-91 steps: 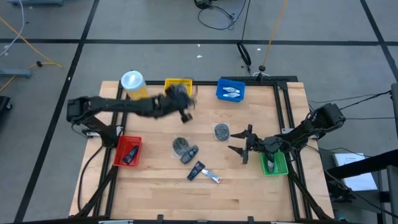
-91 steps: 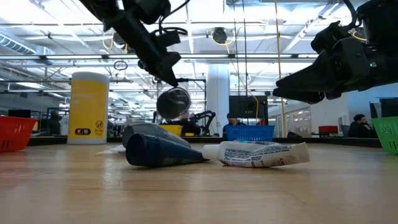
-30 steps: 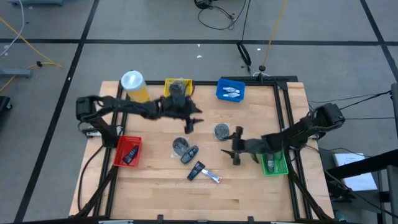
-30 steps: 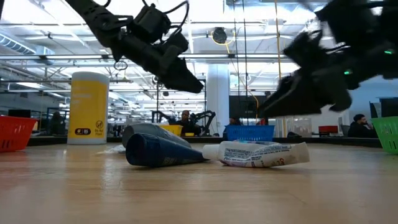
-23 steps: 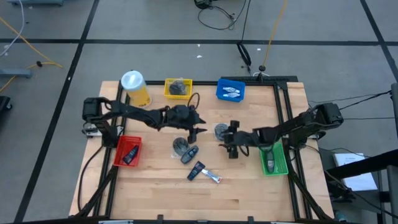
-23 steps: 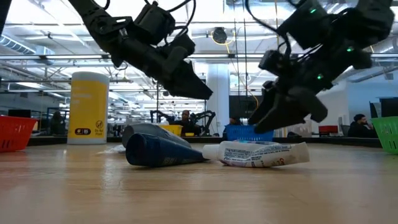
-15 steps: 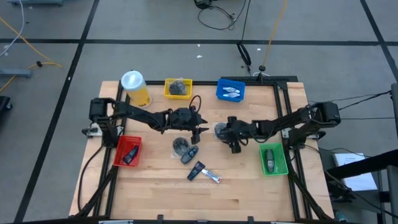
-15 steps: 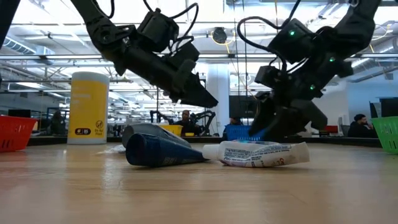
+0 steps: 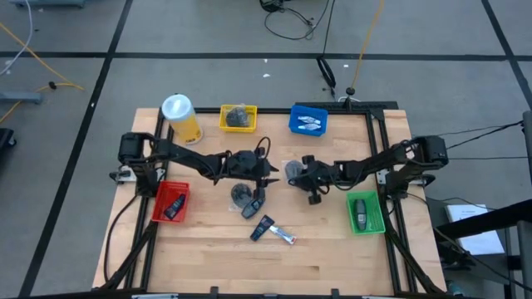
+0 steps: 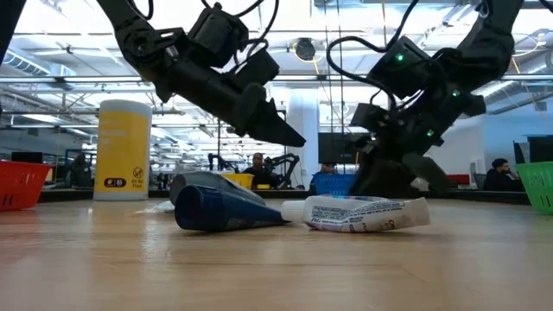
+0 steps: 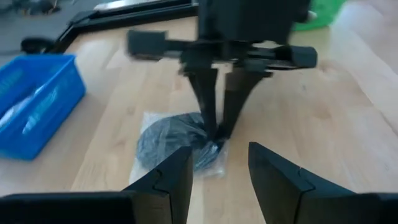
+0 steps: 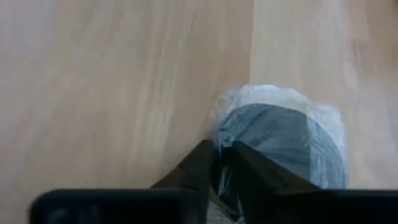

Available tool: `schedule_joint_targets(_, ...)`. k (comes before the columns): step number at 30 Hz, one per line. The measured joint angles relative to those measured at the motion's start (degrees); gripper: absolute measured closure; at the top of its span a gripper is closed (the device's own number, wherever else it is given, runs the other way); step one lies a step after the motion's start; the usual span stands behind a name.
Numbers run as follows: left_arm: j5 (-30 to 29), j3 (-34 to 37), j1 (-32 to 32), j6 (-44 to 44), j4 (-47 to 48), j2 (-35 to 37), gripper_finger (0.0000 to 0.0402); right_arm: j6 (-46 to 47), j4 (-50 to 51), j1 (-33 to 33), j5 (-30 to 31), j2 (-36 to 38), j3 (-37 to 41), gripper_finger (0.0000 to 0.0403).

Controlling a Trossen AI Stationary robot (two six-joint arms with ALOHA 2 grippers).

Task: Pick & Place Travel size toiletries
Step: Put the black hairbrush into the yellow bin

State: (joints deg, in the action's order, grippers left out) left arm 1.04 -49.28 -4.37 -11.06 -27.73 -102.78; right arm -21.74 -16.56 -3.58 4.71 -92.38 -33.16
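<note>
A grey disc in clear wrap [image 9: 292,169] lies flat at the table's middle, and my right gripper [image 9: 297,175] is shut on its wrap; the same disc [image 12: 283,140] fills the right wrist view. Just left of it my left gripper [image 9: 268,175] hovers open with nothing between its fingers, pointing at the disc [image 11: 166,142]. A second grey disc [image 9: 241,193], two dark bottles [image 9: 255,204] [image 9: 263,226] and a white tube [image 9: 283,237] lie on the wood nearer the front. My right gripper pinches the clear wrap at the disc's edge [image 12: 226,133] between its two fingers [image 12: 203,163]. The fingers come from above, pointing down, as the left wrist view shows. The disc lies flat on the table.
A yellow bin [image 9: 238,109] holding a disc and a blue bin [image 9: 308,110] stand along the far edge, next to a yellow white-lidded canister [image 9: 178,114]. A red bin [image 9: 158,202] sits at the left, a green bin [image 9: 364,225] at the right. Bare wood lies along the near edge.
My right gripper has travelled from beside the green bin toward the table's left, come down on the grey disc and shut on its wrap. My left gripper has moved a little toward the near edge and right, and lower, opening partway.
</note>
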Motion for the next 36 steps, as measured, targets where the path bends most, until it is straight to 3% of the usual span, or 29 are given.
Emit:
schedule_joint_targets(3,0.3,0.0,1.4,-4.3,0.0,0.0,0.0249,4.8,-0.2,0.9,0.0,-0.1,0.0,0.0391)
schedule_joint_targets(9,0.4,0.0,4.4,-17.1,-3.9,0.0,0.0247,13.8,-4.1,5.1,-0.7,2.2,0.4,0.0401)
schedule_joint_targets(14,0.4,0.0,6.7,-23.0,-6.4,0.0,0.0244,19.0,-16.2,9.4,-0.5,2.8,4.4,0.0402)
schedule_joint_targets(17,0.4,0.0,8.0,-25.3,-6.6,0.0,0.0221,22.5,-28.3,11.2,-0.2,2.7,8.8,0.0402)
schedule_joint_targets(25,0.4,-0.7,9.0,-20.6,-7.1,0.0,0.0111,27.8,-58.7,12.1,0.1,2.8,19.6,0.0403)
schedule_joint_targets(31,-0.6,-0.7,8.8,-20.5,-7.9,-0.1,0.0073,28.6,-63.8,11.4,-0.1,2.8,22.3,0.0403)
schedule_joint_targets(36,-4.6,-0.8,7.4,-17.4,-17.0,-3.7,0.0075,28.3,-63.8,11.4,-0.4,2.8,22.3,0.0403)
